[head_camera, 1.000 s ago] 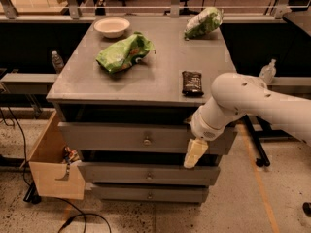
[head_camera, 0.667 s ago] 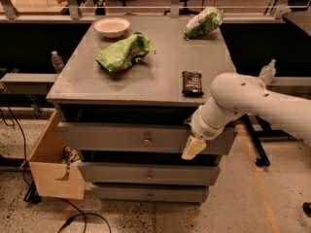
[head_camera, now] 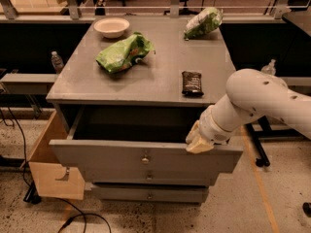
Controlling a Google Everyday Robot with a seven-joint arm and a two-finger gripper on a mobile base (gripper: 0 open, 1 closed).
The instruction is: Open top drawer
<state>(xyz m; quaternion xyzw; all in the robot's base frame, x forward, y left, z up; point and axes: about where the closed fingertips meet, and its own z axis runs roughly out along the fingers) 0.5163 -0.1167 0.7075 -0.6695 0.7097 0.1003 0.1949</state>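
The top drawer stands pulled out from the grey cabinet, its wide flat front toward me with a small round metal knob at centre and a dark interior showing behind. My gripper, with pale fingertips, rests at the top edge of the drawer front near its right end, at the end of the white arm that comes in from the right.
On the cabinet top lie a white bowl, a green chip bag, a second green bag and a dark snack bar. Two shallower drawers sit below. A tan cardboard box stands at the left.
The top drawer has come out from nearly closed to well open. My gripper has moved up to the drawer front's top edge, and the view has not moved.
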